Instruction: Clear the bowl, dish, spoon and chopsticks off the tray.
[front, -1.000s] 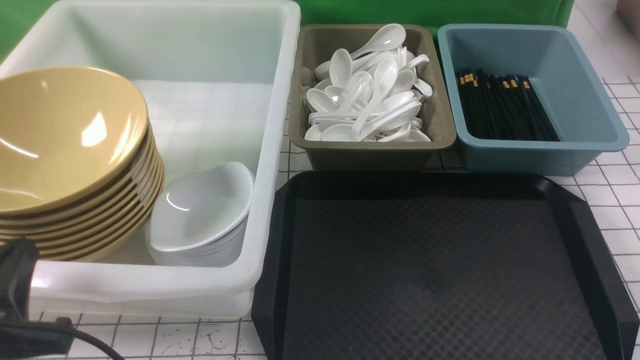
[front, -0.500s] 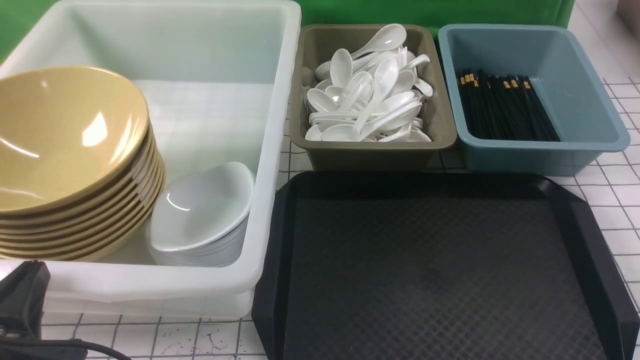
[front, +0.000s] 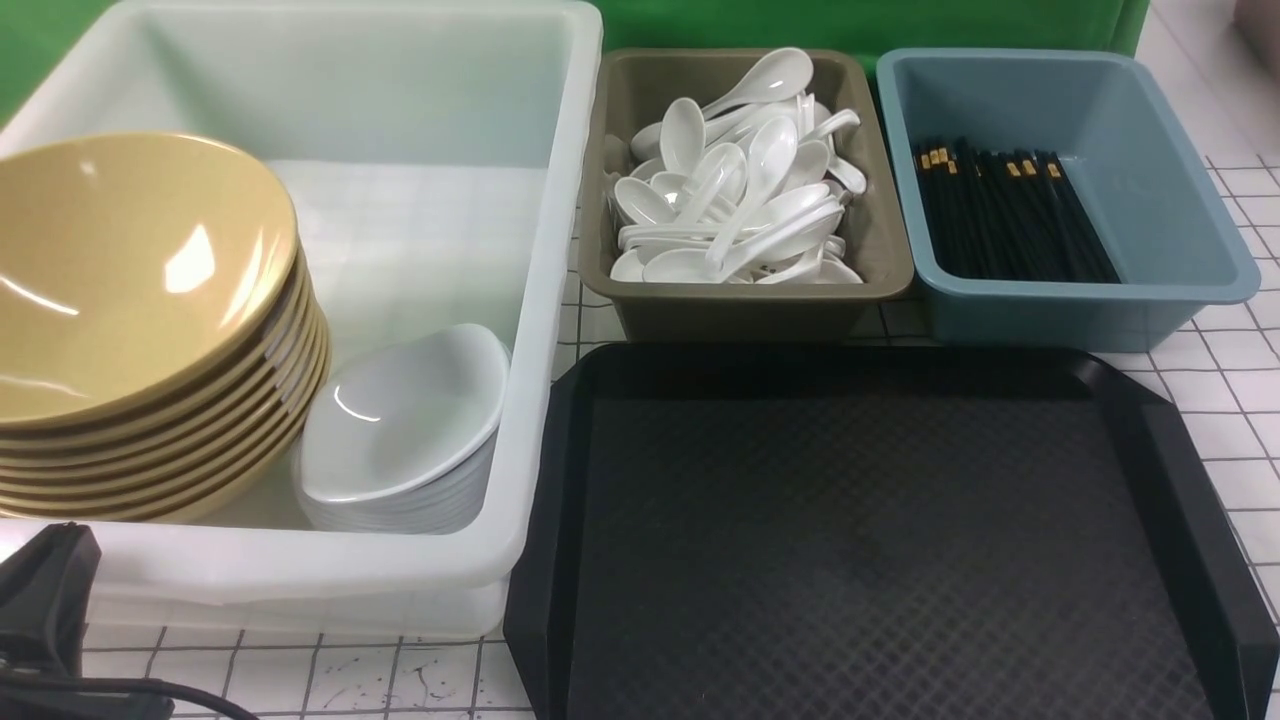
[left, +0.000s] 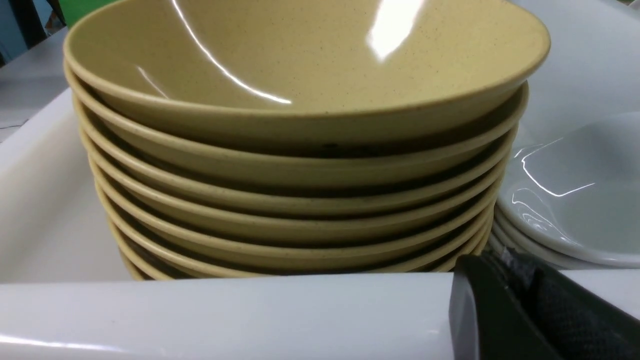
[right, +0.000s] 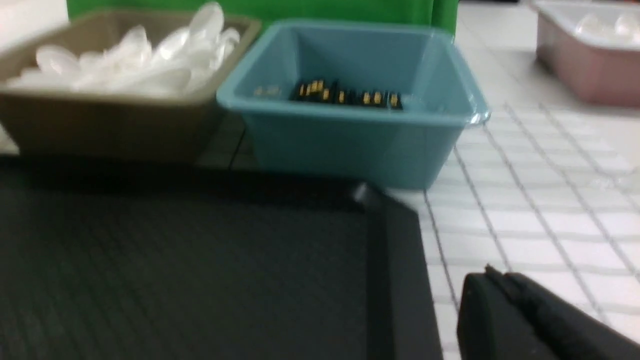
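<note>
Tray (front: 880, 540) bare; tableware sorted into containers.
We find the left gripper (front: 40, 600) low at the white tub's (front: 560, 200) near corner; whether either gripper is spread or pressed together we cannot tell. The right gripper (right: 530, 320) shows one blurred finger only. Bowl (front: 130, 270) tops its stack in the tub; spoons (front: 735, 190) and chopsticks (front: 1010, 210) lie in bins on the white gridded worktop (front: 1240, 400).

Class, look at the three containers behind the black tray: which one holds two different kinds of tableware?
The translucent white tub, on the left: it holds stacked yellow bowls and white dishes. The brown bin has only spoons, the blue bin only chopsticks.
</note>
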